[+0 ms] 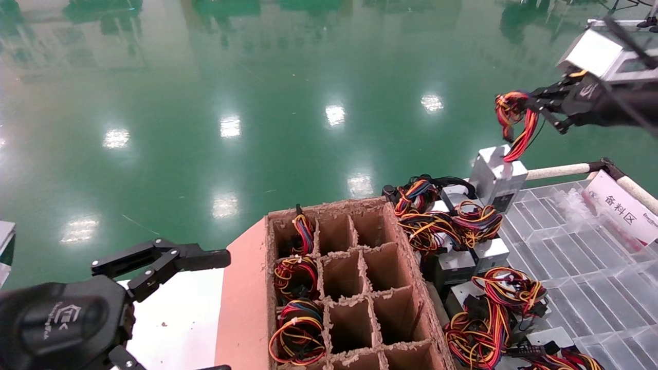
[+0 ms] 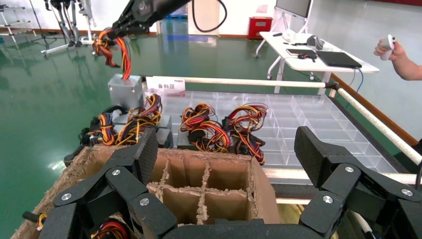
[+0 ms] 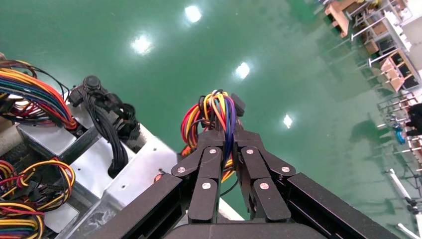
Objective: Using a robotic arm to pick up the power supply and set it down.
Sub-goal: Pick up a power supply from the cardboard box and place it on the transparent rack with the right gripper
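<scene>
While the green floor (image 1: 205, 103) fills the far half of the head view, the bench (image 1: 591, 288) with its clear gridded trays takes the near right, a white rail (image 1: 558, 171) running along its far edge. Against the bench's left side stands a brown cardboard divider box (image 1: 354, 288), with coiled wire bundles in the three cells of its left column. Between this box and the trays lies a heap of grey boxes (image 1: 462, 262) with yellow, red and black wire coils. At the heap's far end, by the bench's far edge, the power supply (image 1: 497, 177) is tilted up above its neighbours, hanging by its red wire bundle (image 1: 516, 123). The right end effector (image 1: 532, 105), high over that far edge, is pinched narrow on the bundle's upper loop. The left end effector (image 1: 205, 308) hovers low at the near left, beside the cardboard box, its fingers (image 2: 318, 154) spread wide and holding nothing.
</scene>
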Controlling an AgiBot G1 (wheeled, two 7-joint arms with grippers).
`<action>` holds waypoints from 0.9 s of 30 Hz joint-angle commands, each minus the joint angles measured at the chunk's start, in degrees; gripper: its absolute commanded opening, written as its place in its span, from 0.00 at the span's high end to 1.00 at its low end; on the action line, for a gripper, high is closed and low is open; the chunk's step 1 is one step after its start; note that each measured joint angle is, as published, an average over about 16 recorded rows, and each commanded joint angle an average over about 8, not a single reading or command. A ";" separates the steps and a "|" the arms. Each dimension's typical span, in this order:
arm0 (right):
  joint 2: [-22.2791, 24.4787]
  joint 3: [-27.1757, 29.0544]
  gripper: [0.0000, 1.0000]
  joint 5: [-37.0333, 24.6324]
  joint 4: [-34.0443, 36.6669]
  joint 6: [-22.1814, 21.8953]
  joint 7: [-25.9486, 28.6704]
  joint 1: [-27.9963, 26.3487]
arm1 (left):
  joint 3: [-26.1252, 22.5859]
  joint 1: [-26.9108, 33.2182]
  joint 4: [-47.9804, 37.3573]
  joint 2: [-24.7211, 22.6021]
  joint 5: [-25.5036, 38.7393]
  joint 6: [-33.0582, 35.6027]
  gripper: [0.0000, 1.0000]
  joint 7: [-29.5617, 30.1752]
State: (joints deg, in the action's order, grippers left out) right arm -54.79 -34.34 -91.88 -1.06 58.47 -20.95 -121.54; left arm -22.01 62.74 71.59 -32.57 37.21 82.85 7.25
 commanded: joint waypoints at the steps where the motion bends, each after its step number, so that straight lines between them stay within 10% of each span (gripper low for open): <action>1: -0.56 0.11 1.00 0.16 0.42 -1.05 -0.45 0.67 | 0.00 0.00 0.00 0.00 0.00 0.00 0.00 0.00; 27: -2.17 3.13 1.00 4.47 1.73 -4.87 -0.80 8.27 | 0.00 0.00 0.00 0.00 0.00 0.00 0.00 0.00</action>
State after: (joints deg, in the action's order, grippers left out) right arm -56.86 -31.24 -87.43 0.61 53.70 -21.84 -113.38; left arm -22.01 62.74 71.59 -32.57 37.20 82.84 7.25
